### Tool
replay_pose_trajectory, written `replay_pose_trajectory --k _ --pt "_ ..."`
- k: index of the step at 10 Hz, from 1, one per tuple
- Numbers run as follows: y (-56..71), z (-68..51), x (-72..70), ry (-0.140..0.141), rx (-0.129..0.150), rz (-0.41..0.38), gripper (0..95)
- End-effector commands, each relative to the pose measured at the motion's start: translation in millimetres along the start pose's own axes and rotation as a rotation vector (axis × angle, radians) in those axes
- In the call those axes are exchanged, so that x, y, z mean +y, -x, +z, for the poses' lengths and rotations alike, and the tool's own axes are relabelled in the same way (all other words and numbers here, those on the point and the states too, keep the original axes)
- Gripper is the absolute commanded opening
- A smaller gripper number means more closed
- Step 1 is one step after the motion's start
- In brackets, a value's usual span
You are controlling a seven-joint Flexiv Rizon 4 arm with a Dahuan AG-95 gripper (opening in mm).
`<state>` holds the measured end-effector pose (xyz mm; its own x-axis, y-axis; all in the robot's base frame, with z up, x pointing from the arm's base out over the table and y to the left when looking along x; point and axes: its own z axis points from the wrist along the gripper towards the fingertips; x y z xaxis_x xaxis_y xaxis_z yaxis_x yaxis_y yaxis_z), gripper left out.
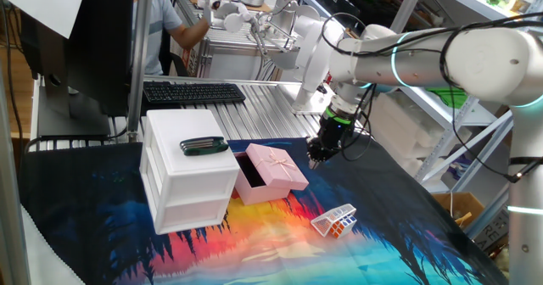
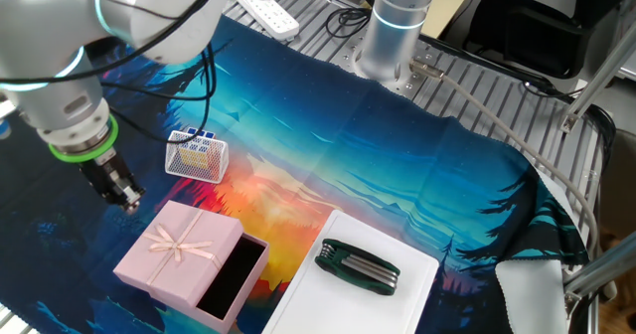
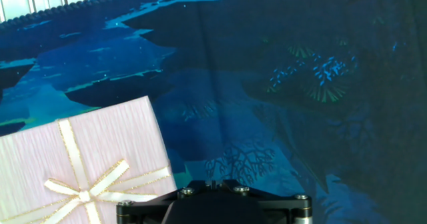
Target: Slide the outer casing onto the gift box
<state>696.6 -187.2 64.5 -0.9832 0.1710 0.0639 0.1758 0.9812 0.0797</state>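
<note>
The outer casing [image 1: 278, 168], a pale pink lid with a gold bow, rests askew on top of the gift box. The gift box [image 1: 249, 171] sticks out from under it toward the white cabinet and shows its dark interior. Both also show in the other fixed view: the casing [image 2: 177, 250] and the box's dark opening [image 2: 231, 277]. My gripper [image 1: 319, 155] hangs just off the casing's far side, apart from it, low over the cloth, with its fingers [image 2: 126, 196] close together and empty. In the hand view the casing [image 3: 80, 164] fills the lower left; the fingers show at the bottom centre.
A white drawer cabinet [image 1: 191, 183] stands right beside the gift box, with a dark green folding tool [image 1: 204, 146] on top. A white wire-mesh holder with a coloured puzzle cube [image 1: 335, 220] in it lies on the cloth toward the front. A keyboard [image 1: 193, 92] and a power strip [image 2: 266, 6] lie beyond the cloth.
</note>
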Motion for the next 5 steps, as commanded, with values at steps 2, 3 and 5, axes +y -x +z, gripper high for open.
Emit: replay_pose_trajectory --k 2,3,5 --pt "-0.8 -0.1 -1.0 -0.027 0.007 0.006 0.0" --pt "-0.8 -0.1 -1.0 -0.029 0.01 0.008 0.0" --pt "-0.8 -0.1 -1.0 -0.028 0.017 0.009 0.0"
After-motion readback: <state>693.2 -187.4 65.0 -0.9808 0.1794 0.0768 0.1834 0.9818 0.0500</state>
